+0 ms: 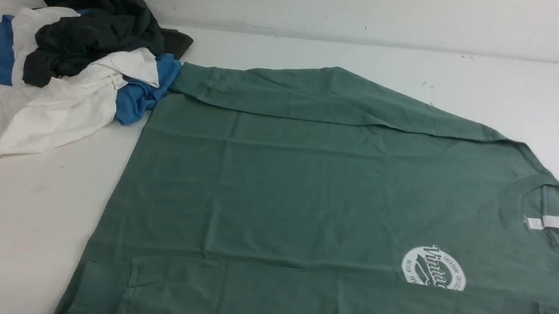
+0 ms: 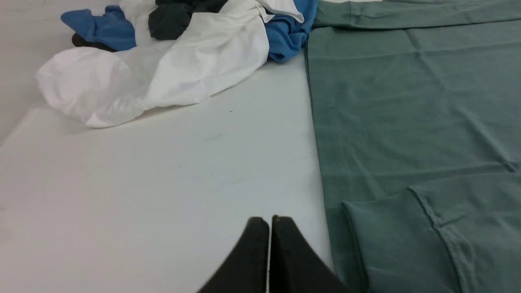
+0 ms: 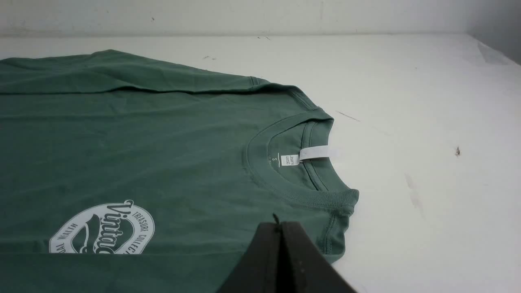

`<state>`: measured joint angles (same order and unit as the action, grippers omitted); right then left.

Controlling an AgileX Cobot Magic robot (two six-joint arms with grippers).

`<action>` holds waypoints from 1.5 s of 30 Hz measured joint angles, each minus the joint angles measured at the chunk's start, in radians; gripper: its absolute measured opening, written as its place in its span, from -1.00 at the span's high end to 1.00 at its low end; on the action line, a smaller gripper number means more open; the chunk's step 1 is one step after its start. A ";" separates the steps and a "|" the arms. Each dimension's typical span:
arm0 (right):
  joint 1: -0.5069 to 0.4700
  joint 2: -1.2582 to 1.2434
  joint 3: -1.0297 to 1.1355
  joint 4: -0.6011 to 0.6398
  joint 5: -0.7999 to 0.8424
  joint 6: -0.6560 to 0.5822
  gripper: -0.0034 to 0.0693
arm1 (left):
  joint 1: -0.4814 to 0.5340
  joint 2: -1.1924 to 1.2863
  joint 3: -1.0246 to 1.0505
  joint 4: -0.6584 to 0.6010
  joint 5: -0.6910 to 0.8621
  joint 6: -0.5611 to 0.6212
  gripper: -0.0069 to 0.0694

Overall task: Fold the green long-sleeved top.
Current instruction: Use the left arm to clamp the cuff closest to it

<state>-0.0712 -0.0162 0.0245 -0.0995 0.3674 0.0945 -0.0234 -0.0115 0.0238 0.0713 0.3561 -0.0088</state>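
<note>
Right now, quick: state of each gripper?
Left gripper: closed, empty, over the table beside the green long-sleeved top.
Right gripper: closed, empty, near the top's collar.

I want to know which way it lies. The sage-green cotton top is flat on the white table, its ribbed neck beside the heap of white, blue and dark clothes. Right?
No. The sage-green cotton top lies flat on the white table, but its ribbed neck is at the end away from the heap of white, blue and dark clothes. The front view shows it.
</note>
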 joint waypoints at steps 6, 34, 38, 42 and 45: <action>0.000 0.000 0.000 0.000 0.000 0.000 0.95 | 0.000 0.000 0.000 0.000 0.000 0.000 0.83; 0.000 0.000 0.004 0.171 -0.093 0.089 0.95 | 0.000 0.000 0.003 -0.388 -0.226 -0.151 0.83; 0.000 0.000 0.004 0.444 -0.208 0.243 0.95 | 0.000 0.000 0.003 -0.534 -0.269 -0.173 0.83; 0.000 0.000 0.004 0.631 -0.253 0.313 0.95 | 0.000 0.000 0.003 -0.595 -0.295 -0.181 0.83; 0.000 0.000 0.004 0.666 -0.269 0.313 0.95 | 0.000 0.000 0.004 -0.634 -0.349 -0.181 0.83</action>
<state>-0.0712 -0.0162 0.0290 0.5661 0.0983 0.4076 -0.0234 -0.0115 0.0276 -0.5628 0.0066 -0.1902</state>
